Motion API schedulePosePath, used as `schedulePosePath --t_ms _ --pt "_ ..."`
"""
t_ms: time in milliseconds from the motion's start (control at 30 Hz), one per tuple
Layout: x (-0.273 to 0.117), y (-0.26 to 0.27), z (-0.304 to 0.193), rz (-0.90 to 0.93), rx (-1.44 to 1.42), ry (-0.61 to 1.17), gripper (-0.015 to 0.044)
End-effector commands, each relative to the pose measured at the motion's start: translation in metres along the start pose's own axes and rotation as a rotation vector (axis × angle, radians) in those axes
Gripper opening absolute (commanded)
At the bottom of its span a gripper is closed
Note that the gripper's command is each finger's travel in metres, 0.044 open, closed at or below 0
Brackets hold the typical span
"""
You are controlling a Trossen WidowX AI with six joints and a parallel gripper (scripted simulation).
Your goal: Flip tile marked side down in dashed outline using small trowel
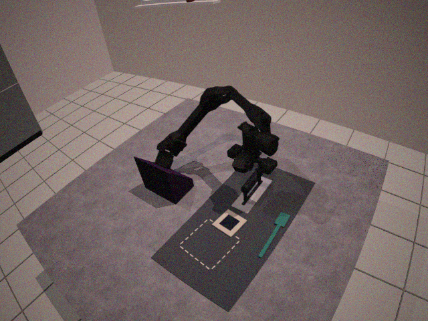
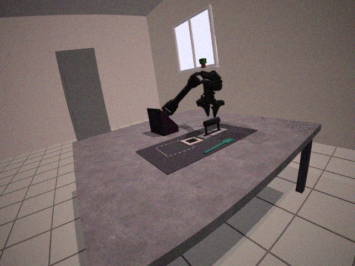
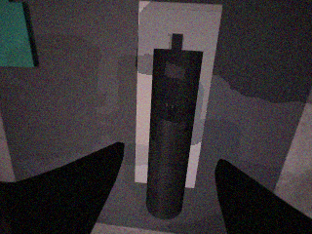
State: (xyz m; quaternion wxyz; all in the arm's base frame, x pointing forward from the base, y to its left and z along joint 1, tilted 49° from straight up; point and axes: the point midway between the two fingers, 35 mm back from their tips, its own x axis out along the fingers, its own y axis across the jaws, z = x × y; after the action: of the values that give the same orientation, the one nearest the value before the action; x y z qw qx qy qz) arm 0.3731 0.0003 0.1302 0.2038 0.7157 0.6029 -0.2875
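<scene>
The trowel has a pale flat blade (image 1: 261,190) (image 2: 221,132) (image 3: 180,21) lying on the dark mat (image 1: 223,291) (image 2: 168,168) and a raised black bar handle (image 1: 251,182) (image 2: 211,122) (image 3: 171,141). My gripper (image 1: 256,168) (image 2: 211,116) (image 3: 170,158) is open and empty, just above the handle, with one fingertip to either side of it in the wrist view. The cream tile (image 1: 229,223) (image 2: 192,141) lies flat, its dark square mark facing up. It covers part of the near-trowel side of the dashed outline (image 1: 210,268) (image 2: 169,156) and lies mostly outside it.
A teal spatula-like tool (image 1: 282,219) (image 2: 227,140) (image 3: 15,39) lies flat near the mat's long edge, beside the trowel and tile. The arm's dark wedge-shaped base (image 1: 164,182) (image 2: 162,121) stands on the table (image 1: 86,235) (image 2: 128,206) off the mat's other side.
</scene>
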Motion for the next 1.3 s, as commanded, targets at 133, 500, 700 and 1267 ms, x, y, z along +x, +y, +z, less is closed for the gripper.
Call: schedulePosePath --t_ms 133,500,700,1267 --pt "-0.007 -0.001 0.0 -0.006 -0.003 -0.005 0.027" --pt "0.011 0.001 -0.001 -0.005 -0.037 -0.005 0.027" --pt "0.02 0.001 -0.001 -0.005 -0.056 -0.005 0.027" --pt "0.037 0.0 -0.002 -0.005 -0.09 -0.003 0.0139"
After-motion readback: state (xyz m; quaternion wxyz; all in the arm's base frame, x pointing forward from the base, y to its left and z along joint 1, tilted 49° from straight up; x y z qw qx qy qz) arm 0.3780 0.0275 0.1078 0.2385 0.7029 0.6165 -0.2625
